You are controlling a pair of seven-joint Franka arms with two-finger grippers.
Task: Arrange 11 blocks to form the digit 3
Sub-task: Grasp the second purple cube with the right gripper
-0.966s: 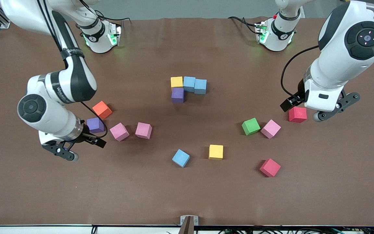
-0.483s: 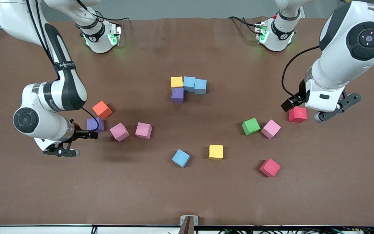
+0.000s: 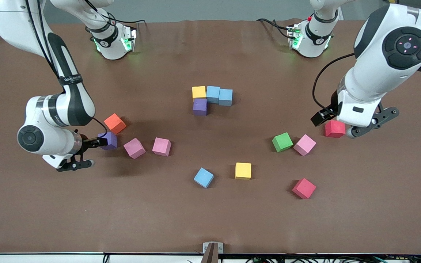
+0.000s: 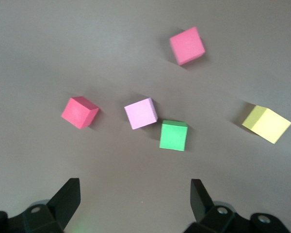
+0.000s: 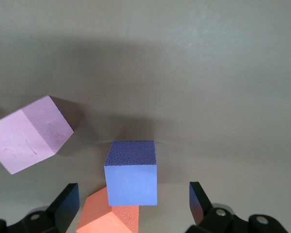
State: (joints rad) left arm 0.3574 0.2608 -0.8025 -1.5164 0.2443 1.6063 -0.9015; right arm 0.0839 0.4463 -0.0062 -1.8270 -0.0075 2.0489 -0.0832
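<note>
Progress: early. Four blocks sit joined mid-worktop: yellow block (image 3: 198, 91), light blue block (image 3: 213, 94) and a second blue block (image 3: 226, 96) in a row, touching, with a purple block (image 3: 200, 106) tucked against the yellow one on the side nearer the front camera. That reads as the bottom bar plus the first cube of the spine of the digit 3, seen from the arms' side. By my count seven more are needed; ten lie loose.

Loose blocks, toward the right arm's end: orange block (image 3: 115, 123), second purple block (image 3: 107, 140), two pink ones (image 3: 134, 148) (image 3: 161, 146). Mid-worktop, nearer the camera: blue (image 3: 204, 177) and yellow (image 3: 243, 170). Toward the left arm's end: green (image 3: 282, 142) just beside a pale pink one (image 3: 304, 144), a red block (image 3: 334, 128) and another red one (image 3: 304, 188).

Right gripper (image 5: 131, 204): jaws wide, holding nothing. It is low over the loose purple block; the wrist view shows that cube centred between the fingers, orange block right next to it. Likely the next pick, but no contact visible.

Left gripper (image 4: 136, 204): jaws wide, empty. It hangs above the red block near the left arm's end; the wrist view shows the worktop with red, pale pink, green and yellow cubes, none between the fingers.
</note>
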